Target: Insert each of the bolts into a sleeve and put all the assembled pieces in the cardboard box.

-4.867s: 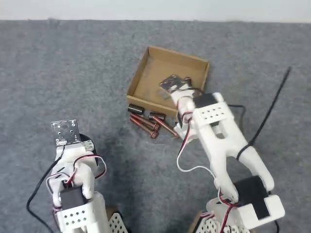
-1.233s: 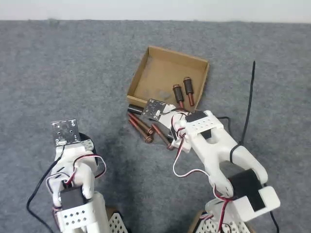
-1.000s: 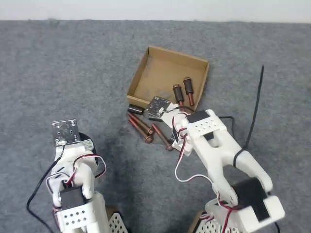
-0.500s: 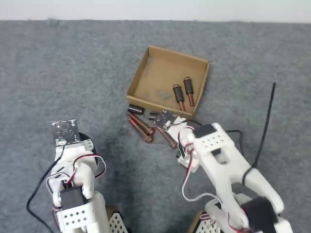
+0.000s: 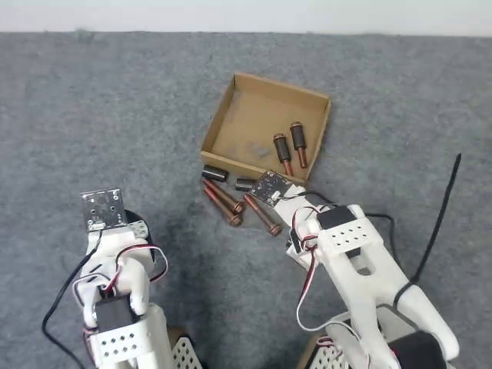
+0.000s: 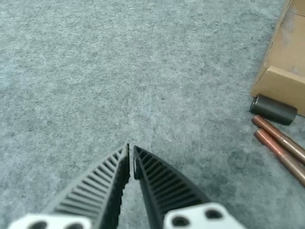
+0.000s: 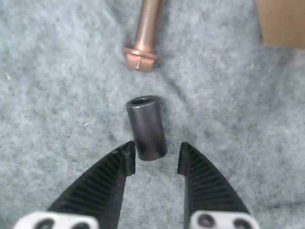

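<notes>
Back out of the cardboard box (image 5: 217,115) came my right gripper (image 7: 155,151) | its jaws stood apart, astride a sleeve (image 7: 147,128) just outside the box's near wall | left gripper (image 6: 131,155) was closed, empty | step, I judged: sleeve pickup; next: lower, clamp squarely

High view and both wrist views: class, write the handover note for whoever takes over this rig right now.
Left gripper: shut, empty, over bare carpet, apart from the parts.
Right gripper: open, one finger on each side of a loose sleeve lying on the carpet, not yet gripped.
Done: two assembled pieces lie in the cardboard box.
Left: three bare bolts and two more sleeves lie on the carpet beside the box. Sleeve the bolts, then box them.
</notes>
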Robot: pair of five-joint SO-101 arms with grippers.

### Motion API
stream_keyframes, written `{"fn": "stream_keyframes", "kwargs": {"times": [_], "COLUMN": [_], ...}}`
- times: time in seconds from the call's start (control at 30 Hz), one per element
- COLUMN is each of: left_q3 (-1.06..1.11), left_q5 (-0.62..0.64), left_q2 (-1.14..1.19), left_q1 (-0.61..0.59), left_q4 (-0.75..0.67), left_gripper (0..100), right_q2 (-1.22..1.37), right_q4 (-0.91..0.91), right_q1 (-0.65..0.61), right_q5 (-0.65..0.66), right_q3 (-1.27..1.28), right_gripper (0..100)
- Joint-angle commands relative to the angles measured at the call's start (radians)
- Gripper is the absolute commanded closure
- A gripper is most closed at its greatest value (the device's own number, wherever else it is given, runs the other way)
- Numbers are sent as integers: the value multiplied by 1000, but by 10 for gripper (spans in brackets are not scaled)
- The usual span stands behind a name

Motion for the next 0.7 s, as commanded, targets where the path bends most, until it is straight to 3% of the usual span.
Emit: {"fn": "stream_keyframes", "kwargs": {"times": [0.0, 0.53, 0.67], "left_q3": [-10, -10, -10], "left_q5": [-8, -8, -8], "left_q2": [-15, -15, -15], "left_q1": [-5, -6, -6], "left_q4": [-26, -23, -23], "left_gripper": [988, 988, 988], "right_q2": [-42, -39, -39], "right_q4": [-22, -130, -137], "right_q1": [-36, 16, 15], "right_q5": [-6, 80, 80], "right_q3": [-5, 68, 69], "right_gripper": [868, 870, 911]}}
